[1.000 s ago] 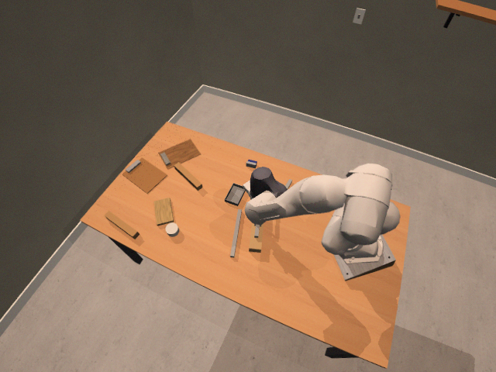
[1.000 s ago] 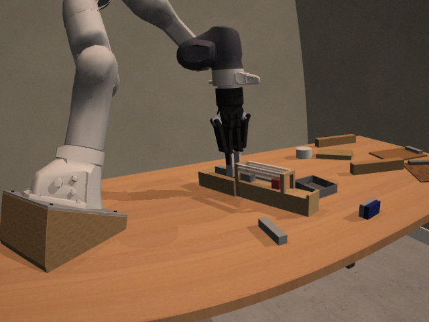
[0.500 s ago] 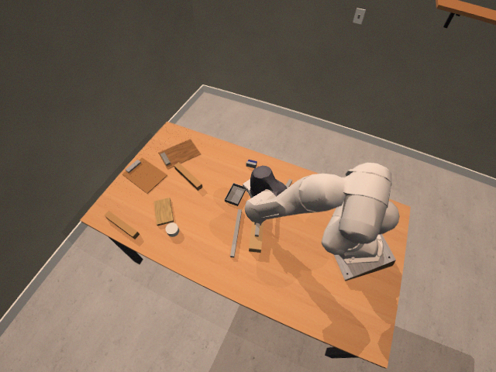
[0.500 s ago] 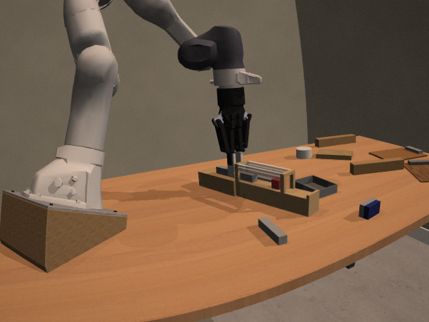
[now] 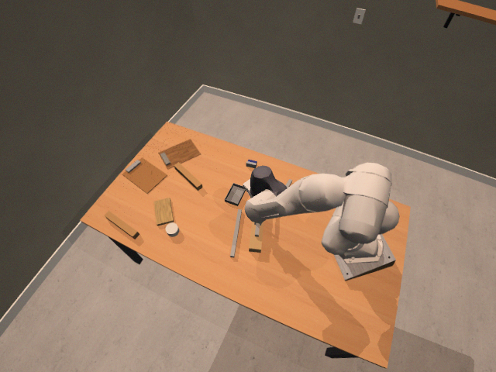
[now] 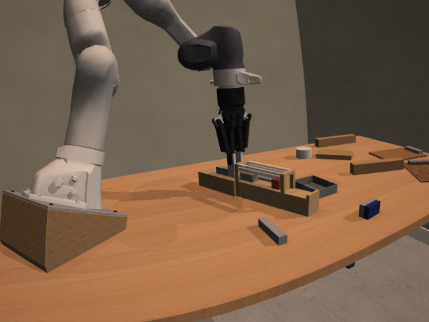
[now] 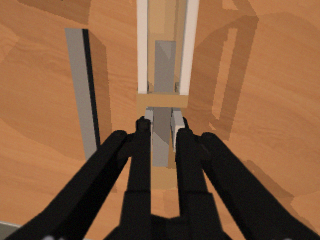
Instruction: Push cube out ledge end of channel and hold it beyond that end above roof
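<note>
"Two of the three views show my fingers well; what are they doing?"

"In the wrist view, my black gripper (image 6: 234, 164) (image 7: 162, 109) is closed on a straight grey bar (image 5: 256, 229) (image 6: 248, 177) (image 7: 164, 65), one pale pad on each side of it. The bar runs under the crosspiece of the pale wooden channel (image 5: 255, 247) (image 6: 270, 197) (image 7: 162, 100). I stand outside the roofed part, over its left, open stretch in the exterior view."

"And the small red cube (image 6: 275, 183)?"

"Only the exterior view gives me that. It sits low inside the channel, under the white roof rails (image 6: 265, 167), near the right-hand post. The bar's front end is left of it, apart, with a gap between. Further right are the short ledge and raised lip (image 6: 313, 200)."

"Doesn't the top view help?"

"My own arm (image 5: 320, 194) (image 6: 88, 114) covers the cube's place there. But it shows a long grey strip (image 5: 236, 232) (image 7: 82, 90) left of the channel, which the wrist view shows too; I can't make it out in the exterior view."

"So the cube is still to be pushed out?"

"Yes, it is inside and unlifted."

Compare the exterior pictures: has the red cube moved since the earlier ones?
No. Against the wooden post at the roof's end, the red cube shows no visible shift.
</note>
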Available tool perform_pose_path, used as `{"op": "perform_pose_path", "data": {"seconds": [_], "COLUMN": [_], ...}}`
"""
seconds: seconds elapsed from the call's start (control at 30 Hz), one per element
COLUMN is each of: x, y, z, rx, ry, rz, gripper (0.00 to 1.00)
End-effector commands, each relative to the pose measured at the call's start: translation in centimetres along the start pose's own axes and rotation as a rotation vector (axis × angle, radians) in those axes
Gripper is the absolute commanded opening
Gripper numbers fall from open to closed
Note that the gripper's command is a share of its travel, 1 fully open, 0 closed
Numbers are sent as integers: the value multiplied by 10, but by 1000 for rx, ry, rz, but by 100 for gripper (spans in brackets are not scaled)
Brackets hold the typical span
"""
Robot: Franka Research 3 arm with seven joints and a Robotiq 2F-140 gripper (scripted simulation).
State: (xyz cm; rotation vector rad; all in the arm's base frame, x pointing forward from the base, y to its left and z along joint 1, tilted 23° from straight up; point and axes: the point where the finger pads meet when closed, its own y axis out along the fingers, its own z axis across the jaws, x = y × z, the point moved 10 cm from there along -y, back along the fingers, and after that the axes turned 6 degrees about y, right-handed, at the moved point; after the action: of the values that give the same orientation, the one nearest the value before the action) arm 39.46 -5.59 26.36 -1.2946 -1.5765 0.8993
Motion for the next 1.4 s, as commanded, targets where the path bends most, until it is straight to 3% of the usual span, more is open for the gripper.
{"op": "perform_pose_path", "data": {"seconds": [0.0,0.37,0.4,1.37], "x": [-1,-1,-1,-1], "y": [-1,-1,-1,-1], "z": [-2,-2,-2,-2], "rx": [-5,-5,-5,-5], "ry": [-8,-8,-8,-8], "rz": [4,4,4,4], "gripper": [0,0,23,23]}}
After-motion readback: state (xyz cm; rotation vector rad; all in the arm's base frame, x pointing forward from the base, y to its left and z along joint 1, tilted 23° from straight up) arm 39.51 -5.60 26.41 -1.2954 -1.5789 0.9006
